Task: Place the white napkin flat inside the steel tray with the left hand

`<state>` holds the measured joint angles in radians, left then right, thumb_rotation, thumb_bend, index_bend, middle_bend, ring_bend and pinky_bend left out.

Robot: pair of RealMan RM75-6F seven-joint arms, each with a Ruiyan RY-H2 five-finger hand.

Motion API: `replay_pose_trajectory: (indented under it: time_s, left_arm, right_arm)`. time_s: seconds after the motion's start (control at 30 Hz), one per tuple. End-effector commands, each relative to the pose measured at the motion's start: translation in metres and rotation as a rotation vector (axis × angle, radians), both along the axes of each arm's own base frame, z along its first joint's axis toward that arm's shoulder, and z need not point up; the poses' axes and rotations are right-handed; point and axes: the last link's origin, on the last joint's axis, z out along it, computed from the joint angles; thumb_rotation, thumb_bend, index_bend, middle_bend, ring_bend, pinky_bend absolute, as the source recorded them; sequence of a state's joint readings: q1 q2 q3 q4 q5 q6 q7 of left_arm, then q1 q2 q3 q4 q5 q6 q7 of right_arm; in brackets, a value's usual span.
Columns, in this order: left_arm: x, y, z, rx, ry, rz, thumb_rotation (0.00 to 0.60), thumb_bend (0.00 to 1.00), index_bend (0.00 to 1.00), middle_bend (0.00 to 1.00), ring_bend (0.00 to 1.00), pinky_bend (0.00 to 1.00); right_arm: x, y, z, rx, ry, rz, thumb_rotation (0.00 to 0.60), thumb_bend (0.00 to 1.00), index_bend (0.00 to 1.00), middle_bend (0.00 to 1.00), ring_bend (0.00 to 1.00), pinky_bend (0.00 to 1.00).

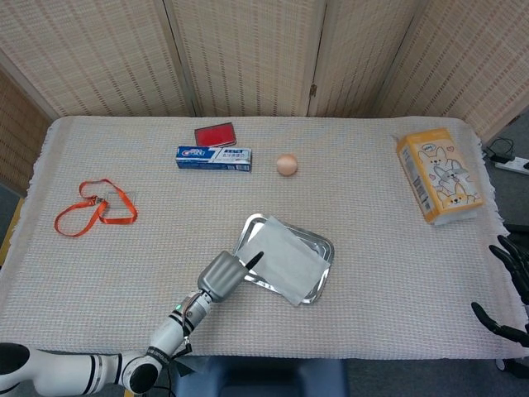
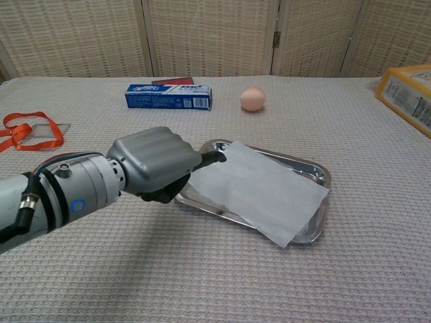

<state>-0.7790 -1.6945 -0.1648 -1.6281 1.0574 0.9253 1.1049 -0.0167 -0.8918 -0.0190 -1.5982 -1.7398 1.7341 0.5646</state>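
The steel tray sits in the middle of the table. The white napkin lies spread flat in it, and its near right corner hangs over the tray's rim. My left hand is just left of the tray, low over the cloth. Its fingers are curled in and hold nothing, and one dark fingertip points at the napkin's left corner. Only the dark fingers of my right hand show at the table's right edge, spread apart.
At the back lie a blue toothpaste box, a red case and an egg. An orange strap is at the left. At the right is a yellow tissue pack.
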Motion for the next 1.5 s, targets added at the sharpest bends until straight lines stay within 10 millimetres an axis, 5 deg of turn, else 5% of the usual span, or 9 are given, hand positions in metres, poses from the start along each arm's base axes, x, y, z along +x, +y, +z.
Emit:
replay_pose_trajectory:
  time_s: [0.03, 0.9, 1.5]
  left_arm:
    - [-0.001, 0.008, -0.005, 0.008, 0.063, -0.019, 0.600, 1.00, 0.07, 1.00, 1.00, 1.00]
    - [-0.009, 0.019, -0.039, 0.010, 0.199, -0.057, 0.600, 1.00, 0.18, 1.00, 1.00, 1.00]
    - [-0.011, -0.001, -0.032, 0.011, 0.216, -0.071, 0.600, 1.00, 0.31, 1.00, 1.00, 1.00]
  right_arm:
    - [0.000, -0.001, 0.000, 0.000, 0.001, -0.002, 0.600, 0.38, 0.00, 0.00, 0.00, 0.00]
    - [-0.001, -0.003, 0.000, -0.006, 0.001, -0.006, 0.600, 0.38, 0.00, 0.00, 0.00, 0.00]
    - [0.001, 0.000, 0.000, -0.008, 0.000, 0.003, 0.600, 0.38, 0.00, 0.00, 0.00, 0.00]
